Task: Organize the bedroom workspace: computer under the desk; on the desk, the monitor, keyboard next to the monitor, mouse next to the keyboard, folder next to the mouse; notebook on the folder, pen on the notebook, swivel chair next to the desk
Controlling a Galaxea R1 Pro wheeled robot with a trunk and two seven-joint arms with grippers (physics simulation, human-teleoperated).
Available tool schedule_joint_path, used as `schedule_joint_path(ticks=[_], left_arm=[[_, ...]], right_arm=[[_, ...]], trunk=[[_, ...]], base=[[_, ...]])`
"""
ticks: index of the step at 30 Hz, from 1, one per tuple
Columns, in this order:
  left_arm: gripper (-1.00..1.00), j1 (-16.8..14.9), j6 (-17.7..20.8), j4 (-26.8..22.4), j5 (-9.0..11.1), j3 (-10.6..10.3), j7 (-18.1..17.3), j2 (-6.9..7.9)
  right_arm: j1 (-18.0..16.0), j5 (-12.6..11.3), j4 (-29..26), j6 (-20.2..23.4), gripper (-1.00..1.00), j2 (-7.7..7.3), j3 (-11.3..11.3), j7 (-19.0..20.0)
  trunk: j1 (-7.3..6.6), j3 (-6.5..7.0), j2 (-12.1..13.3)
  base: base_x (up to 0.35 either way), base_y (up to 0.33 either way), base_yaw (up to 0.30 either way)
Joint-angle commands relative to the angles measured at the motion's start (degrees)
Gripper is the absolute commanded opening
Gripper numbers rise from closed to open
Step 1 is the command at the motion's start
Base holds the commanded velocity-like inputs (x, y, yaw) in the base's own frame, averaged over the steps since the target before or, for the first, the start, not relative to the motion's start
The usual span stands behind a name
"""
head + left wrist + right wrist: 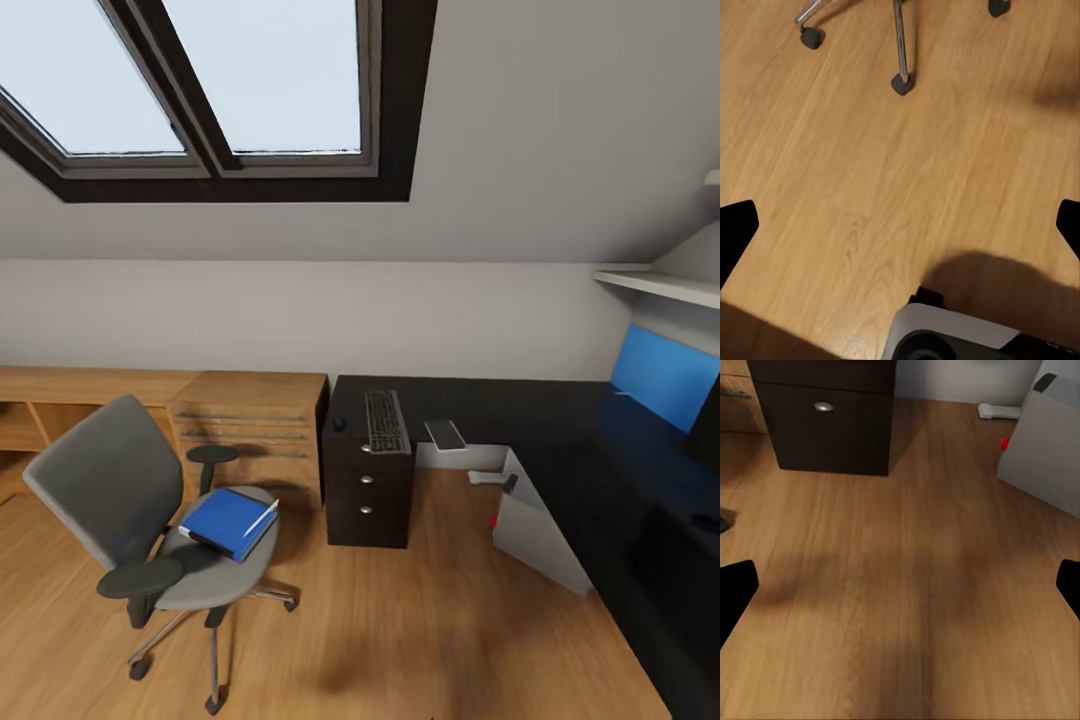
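Plainly, risk on the chair: the blue rectangular folder [228,521] lay on the seat of the grey swivel chair [130,500], with a thin white pen [262,516] resting on its top near the edge; a careless lift or a nudge to the wheeled chair could, in my judgement, roll the pen off onto the wooden floor [400,640].
Risk from the base: the chair's chrome legs and black castors [901,82] stood near the left arm's camera, so driving closer might push the chair away.
Folder axis: its long side ran diagonally across the seat, one corner towards the chair back and the opposite corner out past the seat's front edge.
Pen axis: slanted along the folder's outer side, tip direction too small to tell.
Keyboard: the dark flat keyboard [386,421] lay on the black L-shaped desk surface [560,420], long axis running away from the robot; a small dark mouse [339,423] sat just beside it.
Dark flat item: one [445,434] rested near the keyboard; what it was, I could not tell.
Computer: the light grey tower [535,535] stood tilted on the floor under the surface.
Left gripper [900,232]: spread wide, holding nothing, above bare floor.
Right gripper [900,592]: likewise spread and holding nothing, facing the dark drawer unit [825,424].
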Motion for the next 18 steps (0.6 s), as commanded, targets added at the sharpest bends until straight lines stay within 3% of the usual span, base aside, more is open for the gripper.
schedule_joint_path(ticks=[1,9,18], left_arm=[[1.00,0.0,-0.2,0.0,0.6,0.0,-0.1,-0.05],[1.00,0.0,-0.2,0.3,0.6,0.0,-0.1,-0.10],[1.00,-0.6,0.5,0.1,0.6,0.0,-0.1,-0.12]], right_arm=[[-0.1,-0.5,0.1,-0.2,1.00,-0.02,0.5,-0.3],[-0.1,-0.4,0.2,-0.3,1.00,-0.02,0.5,-0.3],[-0.2,2.3,-0.7,-0.3,1.00,-0.06,0.3,-0.3]], trunk=[[0.05,-0.08,-0.1],[0.05,-0.08,-0.1],[0.05,-0.08,-0.1]], base=[[0.320,0.046,0.000],[0.324,0.009,0.000],[0.325,0.000,0.000]])
